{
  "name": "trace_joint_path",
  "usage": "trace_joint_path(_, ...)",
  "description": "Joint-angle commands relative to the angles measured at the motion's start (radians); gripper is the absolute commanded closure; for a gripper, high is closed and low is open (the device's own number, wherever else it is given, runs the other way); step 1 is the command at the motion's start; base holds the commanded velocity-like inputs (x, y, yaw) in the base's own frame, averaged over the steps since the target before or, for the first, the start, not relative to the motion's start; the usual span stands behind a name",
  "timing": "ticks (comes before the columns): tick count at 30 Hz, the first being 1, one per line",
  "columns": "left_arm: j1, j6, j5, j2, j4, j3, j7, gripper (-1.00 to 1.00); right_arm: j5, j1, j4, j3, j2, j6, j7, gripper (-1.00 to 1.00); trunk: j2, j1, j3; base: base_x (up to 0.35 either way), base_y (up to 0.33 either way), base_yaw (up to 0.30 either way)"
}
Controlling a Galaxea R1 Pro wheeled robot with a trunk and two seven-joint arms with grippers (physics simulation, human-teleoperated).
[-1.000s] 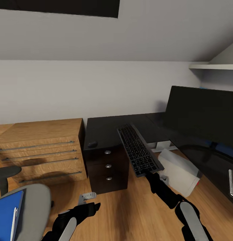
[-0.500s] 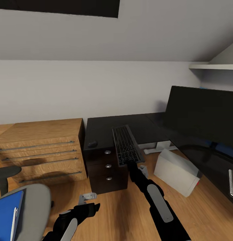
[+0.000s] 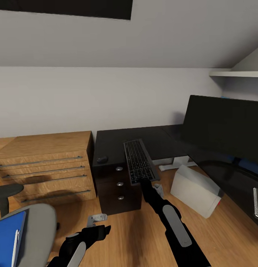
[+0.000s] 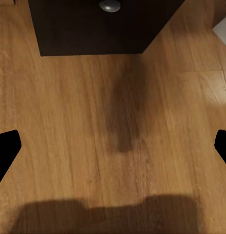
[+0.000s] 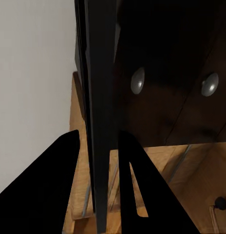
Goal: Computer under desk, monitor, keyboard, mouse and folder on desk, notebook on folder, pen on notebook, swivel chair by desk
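Over the near end of the desk, a keyboard clamped at its near edge by the right gripper, both fingers closed on the thin slab, as seen edge-on from the right wrist. Swung left over the past second, away from above the computer on the floor, and now lying lengthwise above the drawer block, far end over the black top, near end jutting past the front edge. Hardly moved in the last half second, so probably lining up for the set-down. Impossible to tell whether resting on the top or just above it. Still well apart from the monitor along the other wing; likely needs shifting that way to count as beside it. Mouse near the keyboard, on the desk's left side. Left gripper low over bare floor, jaws wide apart, holding nothing. Folder on the chair seat, not yet moved.
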Motion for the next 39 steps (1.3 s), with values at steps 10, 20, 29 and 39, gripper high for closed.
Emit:
trace_joint_path(10, -0.001, 0.002, 0.011, 0.001, 0.0, -0.003, 0.047, -1.0, -0.019, 0.001, -0.003, 0.0, -0.001, 0.008, -0.009, 1.0, -0.001, 0.0, -0.001, 0.001, 0.0, 0.0)
trace_joint_path(20, -0.001, -0.005, 0.012, 0.001, 0.003, -0.003, 0.058, -1.0, -0.019, 0.002, -0.004, 0.0, -0.002, 0.009, -0.009, 1.0, -0.001, 0.0, -0.001, 0.222, 0.0, 0.0)
trace_joint_path(29, 0.0, -0.005, 0.013, 0.001, 0.005, -0.003, 0.059, -1.0, -0.019, 0.002, -0.003, 0.0, -0.003, 0.011, -0.009, 1.0, -0.001, 0.0, -0.001, 0.181, 0.0, 0.0)
trace_joint_path(39, -0.001, -0.005, 0.013, 0.001, 0.005, -0.003, 0.059, -1.0, -0.019, 0.002, -0.001, 0.002, -0.001, 0.009, -0.011, 1.0, -0.001, 0.0, -0.001, 0.01, 0.0, 0.002)
